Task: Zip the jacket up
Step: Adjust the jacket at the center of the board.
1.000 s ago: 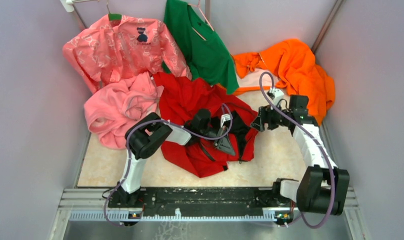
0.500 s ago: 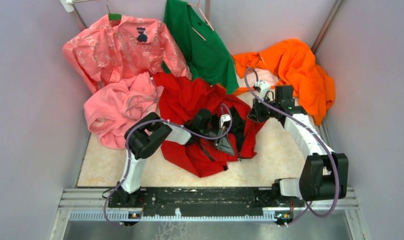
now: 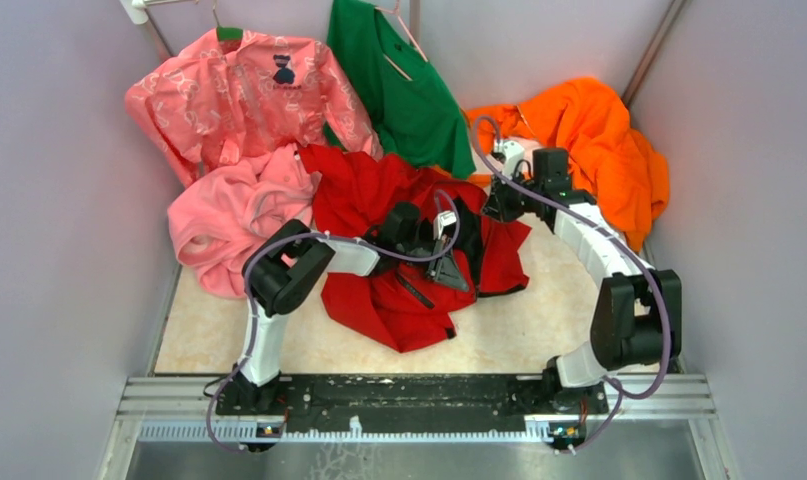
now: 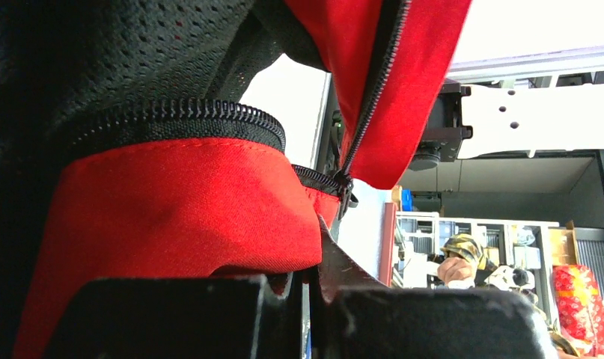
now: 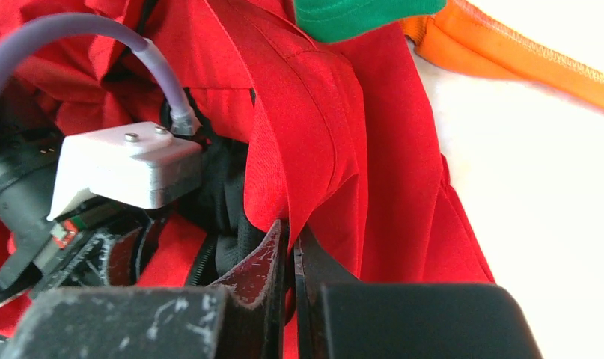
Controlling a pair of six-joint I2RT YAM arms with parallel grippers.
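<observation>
We see the bright red thin jacket (image 3: 379,300) crumpled mid-way across the beige tabletop (image 3: 539,320), its dark lining showing and its zipper halves parted. It is too bunched for us to tell its long axis. Our left gripper (image 4: 307,299) clamps red cloth beside the zipper, and our right gripper (image 5: 290,254) pinches a red fold.

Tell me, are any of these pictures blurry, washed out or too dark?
Top view: soft even light, everything sharp, the red jacket clear. Left wrist view: the dark lining is nearly black, the background top right burns white. Right wrist view: the table is washed out, the near fingers look soft.
</observation>
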